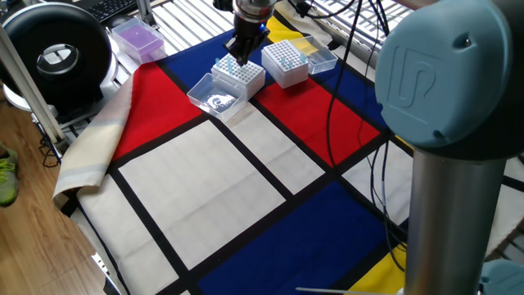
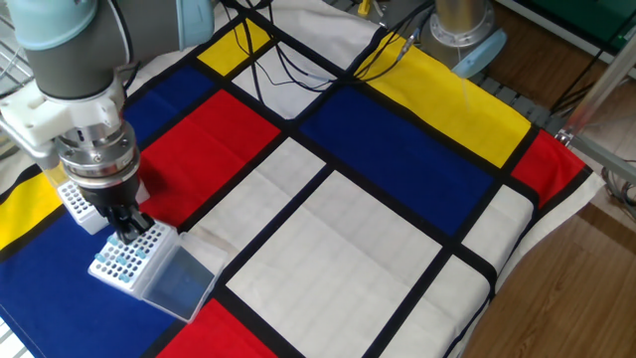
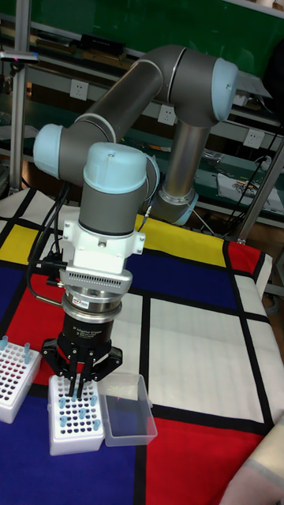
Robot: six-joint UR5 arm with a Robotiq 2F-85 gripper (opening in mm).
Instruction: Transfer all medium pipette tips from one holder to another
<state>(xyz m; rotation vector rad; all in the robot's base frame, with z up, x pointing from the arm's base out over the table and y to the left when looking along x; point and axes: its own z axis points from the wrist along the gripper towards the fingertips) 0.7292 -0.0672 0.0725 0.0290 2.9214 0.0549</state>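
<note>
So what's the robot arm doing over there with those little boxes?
It's moving small pale-blue pipette tips between two white tip racks on the checkered cloth. The gripper is right above the near rack, fingers close together at its top edge. I can't tell whether it has a tip. That rack's clear lid lies open beside it, and the second rack sits next to it with a few tips.
</note>
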